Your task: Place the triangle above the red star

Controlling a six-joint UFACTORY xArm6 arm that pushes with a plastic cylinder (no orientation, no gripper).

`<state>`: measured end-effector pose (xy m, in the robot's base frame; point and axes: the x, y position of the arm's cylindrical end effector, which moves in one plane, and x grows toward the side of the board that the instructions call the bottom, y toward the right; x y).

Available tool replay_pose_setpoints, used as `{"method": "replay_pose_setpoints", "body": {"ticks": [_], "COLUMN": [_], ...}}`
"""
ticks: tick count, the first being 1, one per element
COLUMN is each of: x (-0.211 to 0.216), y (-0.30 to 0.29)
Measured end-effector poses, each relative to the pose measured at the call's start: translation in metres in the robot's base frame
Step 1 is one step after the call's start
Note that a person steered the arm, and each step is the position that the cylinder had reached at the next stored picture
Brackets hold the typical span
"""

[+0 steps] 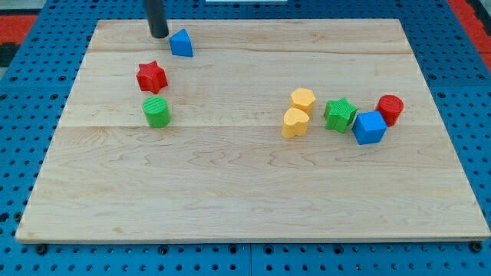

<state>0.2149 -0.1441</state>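
Note:
A blue triangle block (182,43) lies near the top left of the wooden board (230,192). A red star block (151,76) lies below it and a little to the left. My tip (159,34) stands just left of the blue triangle, close to it, above the red star. A green cylinder (156,112) sits right below the red star.
On the right half lie a yellow hexagon block (303,100), a yellow heart block (294,123), a green star (339,114), a blue cube (369,127) and a red cylinder (390,110), clustered together. A blue pegboard surrounds the board.

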Motion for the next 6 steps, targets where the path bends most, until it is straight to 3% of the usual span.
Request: {"method": "replay_pose_setpoints", "body": {"ticks": [1,3,4,5,6], "x": [-0.011,0.046,0.044,0.071,0.096], "y": [0.035,0.015,0.036,0.055,0.017]}}
